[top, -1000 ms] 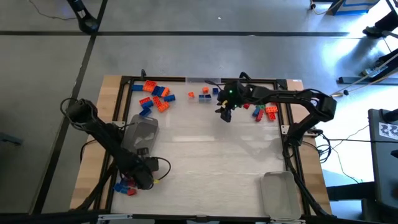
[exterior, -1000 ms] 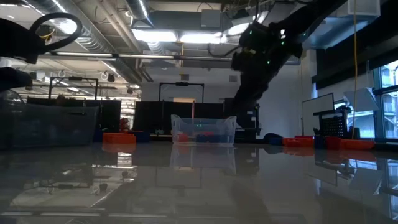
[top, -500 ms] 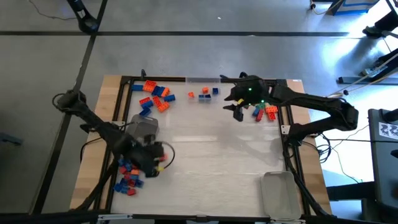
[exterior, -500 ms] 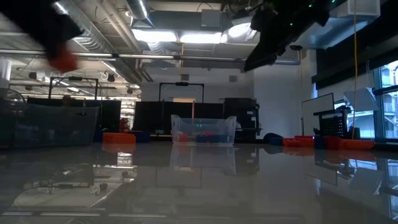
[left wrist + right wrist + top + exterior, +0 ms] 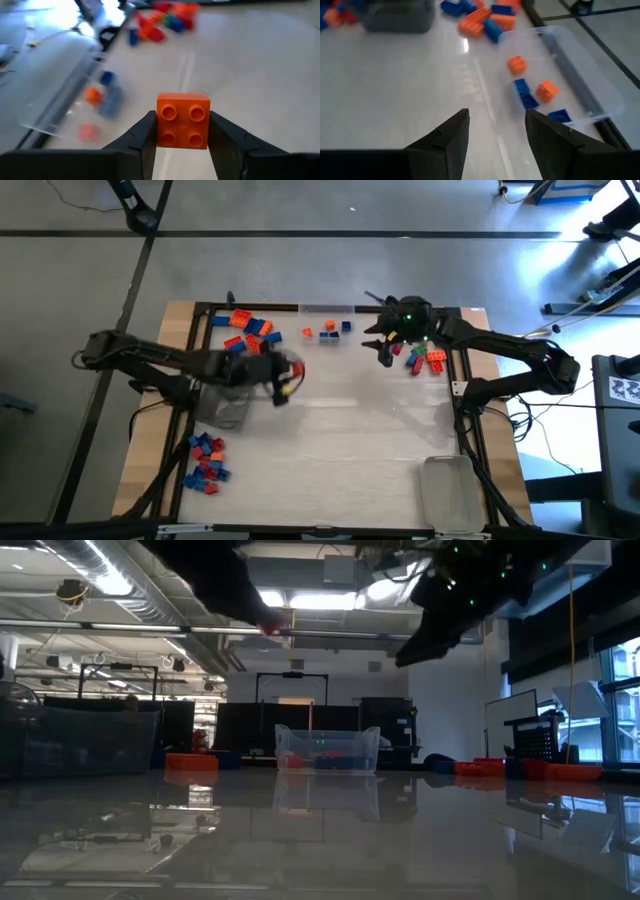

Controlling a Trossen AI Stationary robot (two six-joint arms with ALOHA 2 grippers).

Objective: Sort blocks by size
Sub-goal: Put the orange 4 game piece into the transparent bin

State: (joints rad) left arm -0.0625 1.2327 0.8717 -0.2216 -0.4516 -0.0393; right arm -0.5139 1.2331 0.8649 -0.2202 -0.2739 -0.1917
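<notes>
One orange four-stud block [image 5: 182, 121] sits clamped in my left pincer [image 5: 285, 380] above mid-table, the clear tray [image 5: 580, 75] probably far-edge ahead; my right pincer [image 5: 385, 355] hangs empty, fingers apart, nearer it.

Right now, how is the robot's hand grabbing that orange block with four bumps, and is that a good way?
The left gripper pinches the orange block on its two flat opposite sides, bumps facing the camera. That looks a good way: flat smooth walls give the fingers even contact, while the bumpy face would probably slip.
</notes>
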